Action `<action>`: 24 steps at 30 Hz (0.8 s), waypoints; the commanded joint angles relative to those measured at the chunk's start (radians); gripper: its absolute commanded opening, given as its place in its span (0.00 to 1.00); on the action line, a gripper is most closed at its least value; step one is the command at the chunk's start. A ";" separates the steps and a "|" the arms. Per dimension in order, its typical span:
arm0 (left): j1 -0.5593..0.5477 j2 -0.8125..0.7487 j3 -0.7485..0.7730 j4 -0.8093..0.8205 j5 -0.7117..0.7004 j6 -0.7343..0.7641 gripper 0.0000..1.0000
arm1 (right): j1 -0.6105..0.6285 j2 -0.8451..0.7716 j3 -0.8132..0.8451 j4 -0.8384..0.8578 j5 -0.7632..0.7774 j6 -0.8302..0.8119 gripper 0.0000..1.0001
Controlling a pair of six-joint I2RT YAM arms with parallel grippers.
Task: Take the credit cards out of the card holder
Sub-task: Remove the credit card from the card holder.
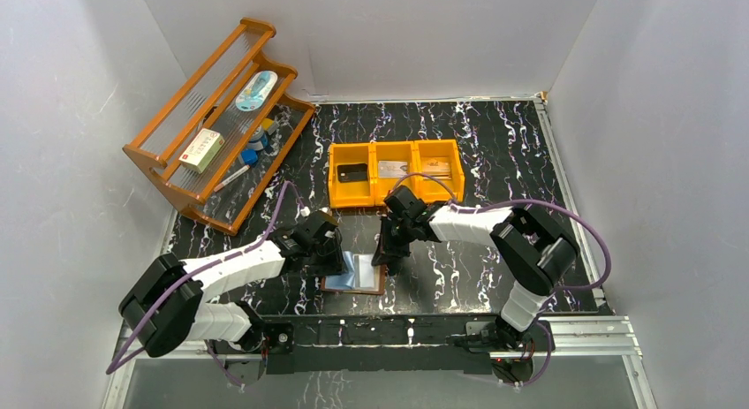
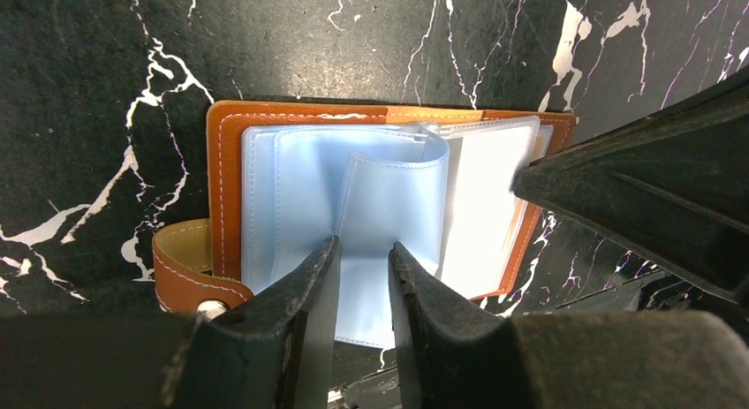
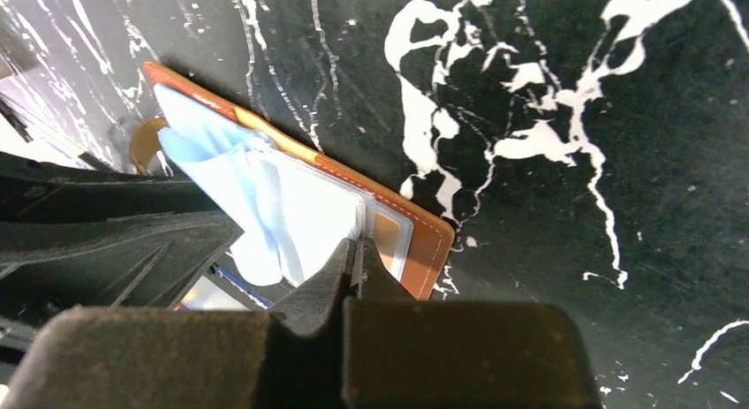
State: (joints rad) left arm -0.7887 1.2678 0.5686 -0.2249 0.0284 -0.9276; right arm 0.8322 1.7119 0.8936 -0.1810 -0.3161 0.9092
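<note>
The brown leather card holder point(image 1: 364, 287) lies open on the black marble table between my two grippers, its pale-blue clear pockets fanned up. It also shows in the left wrist view point(image 2: 225, 170) and the right wrist view point(image 3: 430, 243). My left gripper point(image 1: 329, 248) is open, and its fingertips point(image 2: 323, 254) rest on the blue pockets. My right gripper point(image 1: 389, 257) is shut on the outer edge of a shiny pocket leaf point(image 3: 318, 216). I cannot tell whether a card is in the pinch. A tan card point(image 3: 387, 232) sits in the pocket below.
An orange three-compartment bin point(image 1: 373, 172) behind the holder has a black card point(image 1: 352, 171), a silvery card point(image 1: 393, 169) and a tan card point(image 1: 435, 167). A wooden rack point(image 1: 168, 153) at the back left carries a white-and-red box point(image 1: 201, 150). White walls enclose the table.
</note>
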 commanded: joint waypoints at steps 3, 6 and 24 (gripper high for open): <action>-0.004 -0.051 -0.003 -0.104 -0.069 -0.009 0.31 | 0.001 -0.097 -0.009 0.169 -0.077 0.006 0.00; -0.004 -0.080 0.035 -0.181 -0.135 -0.005 0.42 | -0.004 -0.081 0.003 0.112 -0.056 0.014 0.00; -0.004 -0.092 0.121 -0.113 -0.022 0.069 0.53 | -0.017 -0.044 0.008 0.048 -0.039 0.008 0.26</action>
State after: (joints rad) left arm -0.7895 1.1564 0.6693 -0.3981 -0.0792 -0.8879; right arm 0.8181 1.6936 0.8871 -0.1547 -0.3443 0.9157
